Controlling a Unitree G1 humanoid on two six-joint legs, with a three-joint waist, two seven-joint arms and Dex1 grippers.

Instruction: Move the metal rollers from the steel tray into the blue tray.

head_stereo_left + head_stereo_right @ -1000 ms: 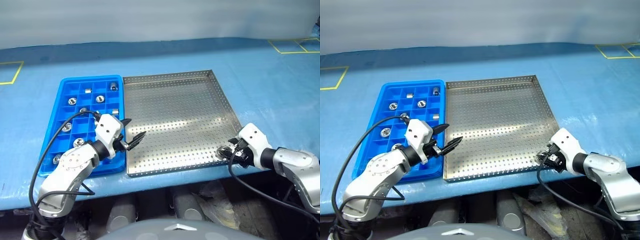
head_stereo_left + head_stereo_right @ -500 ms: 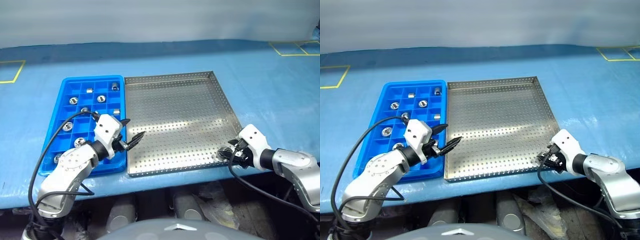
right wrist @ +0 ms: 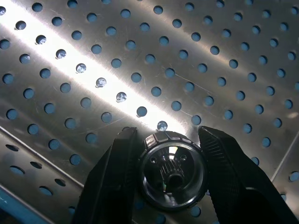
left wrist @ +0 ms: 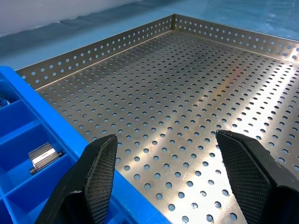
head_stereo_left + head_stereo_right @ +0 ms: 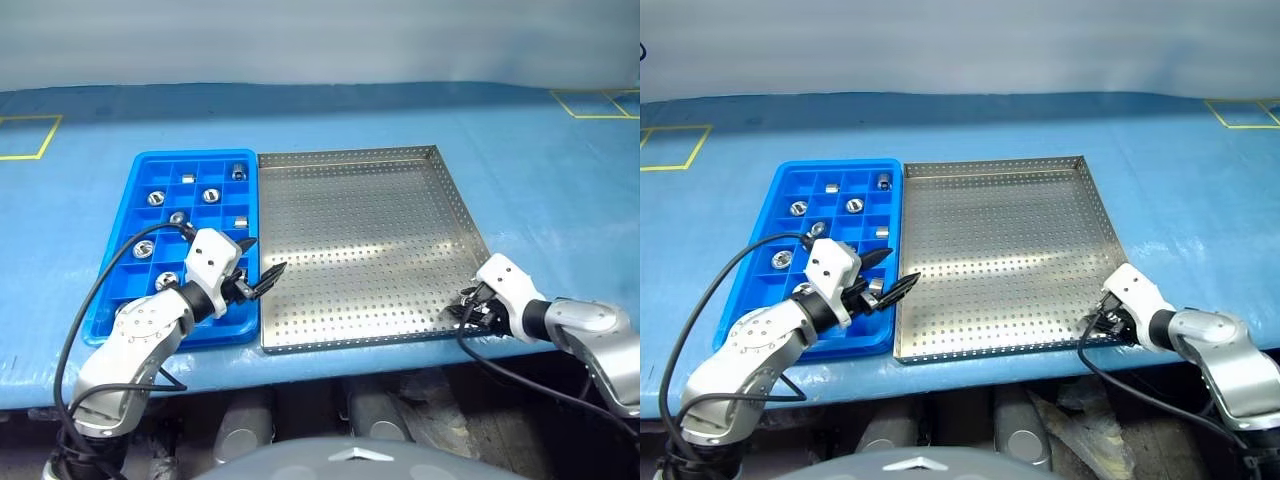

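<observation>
Right claw (image 3: 170, 175) is squeezed on a metal roller (image 3: 171, 169) at the steel tray's (image 5: 365, 230) near corner, seen up close. Left claw (image 5: 262, 268) gapes wide, empty, by the blue tray (image 5: 140, 210).

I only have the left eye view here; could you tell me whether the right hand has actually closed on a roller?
Observer: Yes. In the right wrist view the right hand is shut on a metal roller, one finger on each side.
Operator: Thank you. Is it lifted yet?
Observer: I cannot tell; the steel tray floor lies right behind it.
Operator: And the left hand?
Observer: The left hand is open and holds nothing, over the seam between the blue tray and the steel tray.
</observation>
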